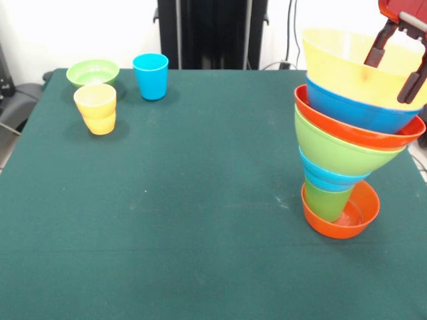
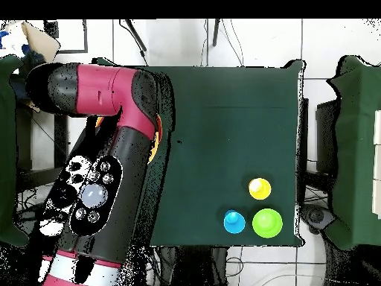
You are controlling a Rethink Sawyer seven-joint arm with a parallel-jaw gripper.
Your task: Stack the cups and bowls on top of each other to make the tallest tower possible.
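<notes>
The tower point(image 1: 347, 127) stands at the right of the green table: a red-orange shallow bowl point(image 1: 343, 223) lowest, then a green cup point(image 1: 327, 200), a small blue bowl, a green bowl, a red-orange bowl, a blue bowl and a big yellow bowl point(image 1: 340, 63) on top. It leans a little to the right. My gripper point(image 1: 395, 65) is open at the yellow bowl's right rim, one finger over the inside and one outside. A blue cup point(image 1: 151, 76) and a yellow-orange cup pair point(image 1: 95, 109), one nested on the other, stand far left. In the overhead view my arm hides the tower and gripper.
A small green bowl point(image 1: 93, 72) sits at the far left corner, beside the blue cup. In the overhead view the yellow cup point(image 2: 260, 188), blue cup point(image 2: 234, 221) and green bowl point(image 2: 267, 222) cluster near the table's bottom-right corner. The black pedestal point(image 1: 212, 33) stands behind the table.
</notes>
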